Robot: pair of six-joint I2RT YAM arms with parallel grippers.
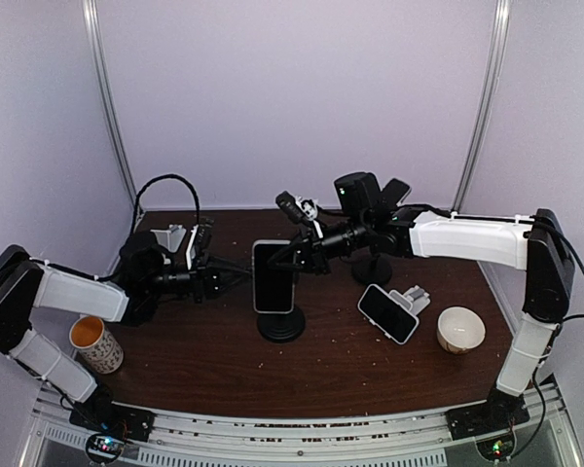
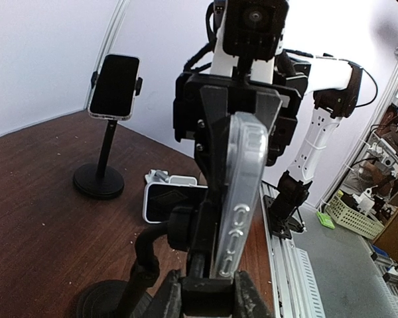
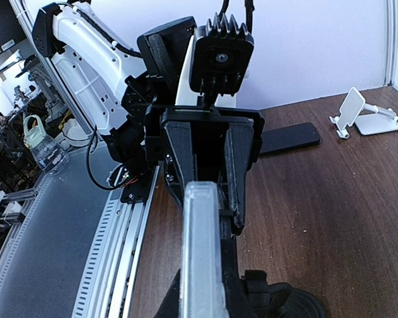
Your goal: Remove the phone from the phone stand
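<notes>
The counter point(image 1: 350, 370) carried everything. The left arm point(image 1: 78, 292) reached in from the left edge and the right arm point(image 1: 467, 238) from the right edge, and they met at the middle. There the stand point(image 1: 280, 326) stood on its round base. The phone point(image 1: 273, 277) sat upright in its clamp, screen toward the near edge.

The right end effector point(image 1: 296, 257) was closed on the phone's right side edge, pinching front and back. The left end effector point(image 1: 241, 276) was closed at the phone's left edge, on the stand's black side clamp as far as the left wrist view showed.

Toward the back edge, a second stand point(image 2: 106, 159) held a second phone point(image 2: 114, 86). A third phone point(image 1: 387, 312) lay propped on a white holder point(image 1: 417, 297) right of the middle. A bowl point(image 1: 460, 329) sat near the right edge and a cup point(image 1: 95, 343) at the near left corner. A folding stand point(image 1: 170, 236) sat at the back left corner.
</notes>
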